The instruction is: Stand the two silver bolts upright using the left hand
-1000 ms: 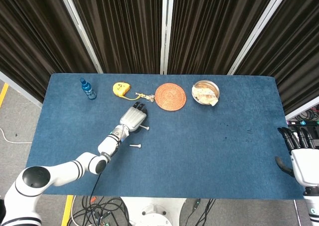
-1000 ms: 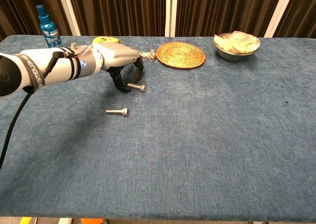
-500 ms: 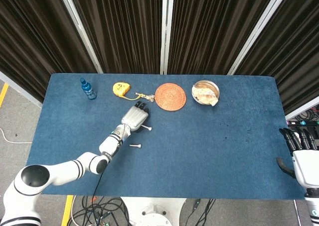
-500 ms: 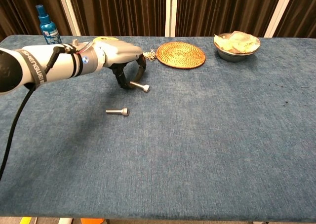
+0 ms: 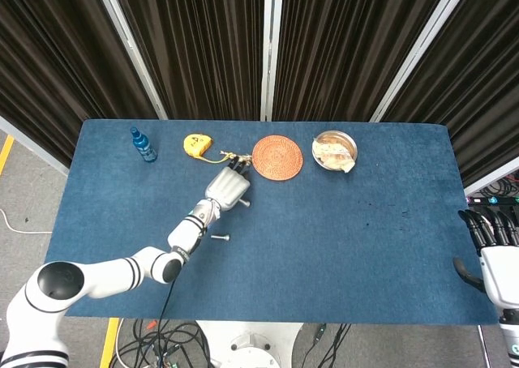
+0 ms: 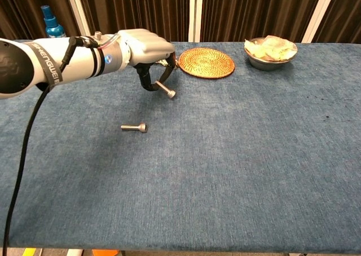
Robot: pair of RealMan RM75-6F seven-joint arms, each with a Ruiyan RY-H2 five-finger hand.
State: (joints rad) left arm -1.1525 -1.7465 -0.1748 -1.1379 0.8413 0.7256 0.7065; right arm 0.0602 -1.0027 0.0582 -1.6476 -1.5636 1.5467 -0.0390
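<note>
two cameras, one table

the head view looks steeply down from high above, taking in the whole blue table (image 5: 365, 246) with dark curtains (image 5: 203, 44) beyond. the chest view sits low at the near edge, facing across the table (image 6: 237, 171) toward those curtains (image 6: 141, 8), much closer. both share the tabletop's far half.

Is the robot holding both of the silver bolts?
No, the left hand pinches one bolt; the other bolt lies on the table.

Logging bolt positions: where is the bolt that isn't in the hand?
In the chest view the loose bolt lies flat on the table, left of centre, nearer than the left hand.
</note>
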